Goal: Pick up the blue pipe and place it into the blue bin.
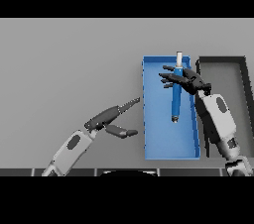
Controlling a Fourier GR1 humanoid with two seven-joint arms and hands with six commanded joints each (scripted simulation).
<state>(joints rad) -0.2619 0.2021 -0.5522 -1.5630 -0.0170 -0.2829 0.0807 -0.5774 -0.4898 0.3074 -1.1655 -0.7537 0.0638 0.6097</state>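
Single head view, looking steeply down from above the near edge of the table (69,54) and facing away from the robot toward 12 o'clock. The grey surface fills the frame at moderate range. Both arms enter from 6 o'clock, the left at 7, the right at 5. No second view overlaps.

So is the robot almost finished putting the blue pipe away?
Almost. The blue pipe is already over the blue bin, with the right hand open around its upper part. Whether it rests on the bottom is unclear. Left: pull that hand away. The left hand idles beside the bin.
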